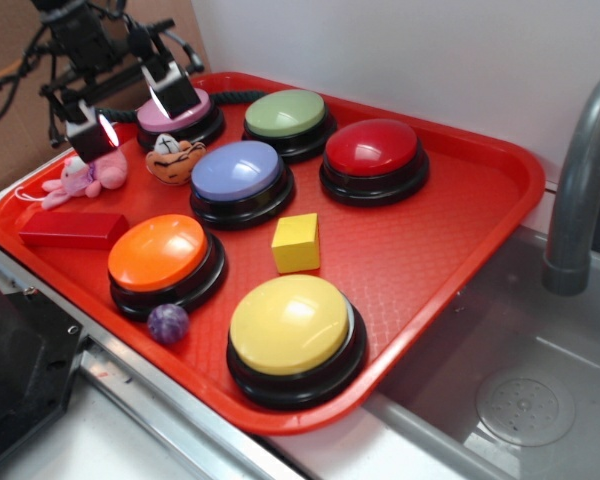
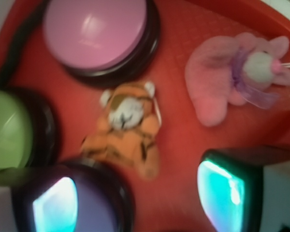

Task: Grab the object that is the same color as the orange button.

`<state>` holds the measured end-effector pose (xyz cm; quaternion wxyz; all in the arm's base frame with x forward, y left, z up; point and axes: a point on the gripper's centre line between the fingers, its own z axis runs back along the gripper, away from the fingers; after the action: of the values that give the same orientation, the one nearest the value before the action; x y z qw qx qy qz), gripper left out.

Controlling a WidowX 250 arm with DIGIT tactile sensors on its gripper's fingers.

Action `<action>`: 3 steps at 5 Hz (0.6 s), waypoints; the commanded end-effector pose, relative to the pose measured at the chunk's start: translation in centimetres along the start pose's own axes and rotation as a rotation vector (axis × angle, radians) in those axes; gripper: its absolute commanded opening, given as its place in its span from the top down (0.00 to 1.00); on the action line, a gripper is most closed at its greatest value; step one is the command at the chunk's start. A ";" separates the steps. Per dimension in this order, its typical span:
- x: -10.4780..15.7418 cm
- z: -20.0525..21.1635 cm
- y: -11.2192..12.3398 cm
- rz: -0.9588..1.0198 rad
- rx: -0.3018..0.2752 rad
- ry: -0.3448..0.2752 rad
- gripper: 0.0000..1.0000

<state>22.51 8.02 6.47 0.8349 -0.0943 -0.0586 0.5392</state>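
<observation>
Bright, even light fills the exterior view; white glare streaks the glossy round yellow dome button [image 1: 291, 323]; the wrist view is soft and blurred, the small orange striped plush tiger [image 2: 127, 126] smeared

I'm seeing a red plastic tray [image 1: 460, 250] with a fine pebbled texture, slightly shiny. The orange button [image 1: 158, 252] has a glossy smooth dome on a shiny black plastic base. The orange tiger toy [image 2: 127, 130] looks soft, fuzzy plush; the pink bunny [image 2: 227, 79] is plush too, with a sheer ribbon. The yellow cube [image 1: 296, 243] looks matt. The sink [image 1: 520, 400] reads as dull brushed metal.
</observation>
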 end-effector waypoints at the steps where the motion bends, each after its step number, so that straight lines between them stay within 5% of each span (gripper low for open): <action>1: 1.9 -2.0 -0.3 0.052 -0.041 -0.064 0.00; 3: 2.5 -3.5 0.0 0.081 -0.035 -0.074 0.00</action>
<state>24.39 8.95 2.23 0.8063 -0.0879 -0.0737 0.5802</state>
